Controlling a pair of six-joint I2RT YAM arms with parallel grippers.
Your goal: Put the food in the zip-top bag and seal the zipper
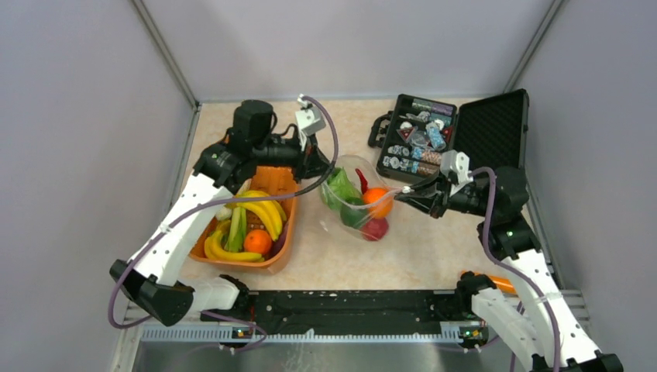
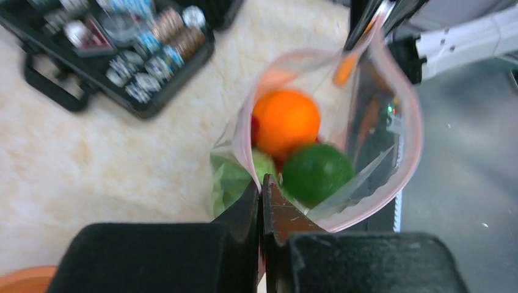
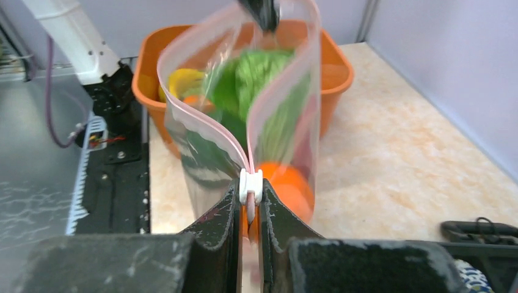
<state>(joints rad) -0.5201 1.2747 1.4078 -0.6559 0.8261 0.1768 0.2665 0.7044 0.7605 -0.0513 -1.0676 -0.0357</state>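
The clear zip-top bag [image 1: 358,203] hangs open between my grippers above the table. It holds an orange [image 1: 377,201], green pieces [image 1: 338,188], a red chilli [image 1: 362,180] and a dark red piece [image 1: 375,229]. My left gripper [image 1: 320,167] is shut on the bag's left mouth end [image 2: 261,183]. My right gripper [image 1: 400,196] is shut on the zipper [image 3: 201,125] at its white slider [image 3: 250,185]. The pink zipper strips bow apart, so the mouth is open. In the left wrist view I see the orange [image 2: 286,121] and a green fruit [image 2: 317,173] inside.
An orange tub [image 1: 273,256] at the left holds bananas [image 1: 259,209], an orange [image 1: 257,242] and green pieces. A black hard case [image 1: 453,132] lies open at the back right, with small chips and packets. Grey walls close in the table on three sides.
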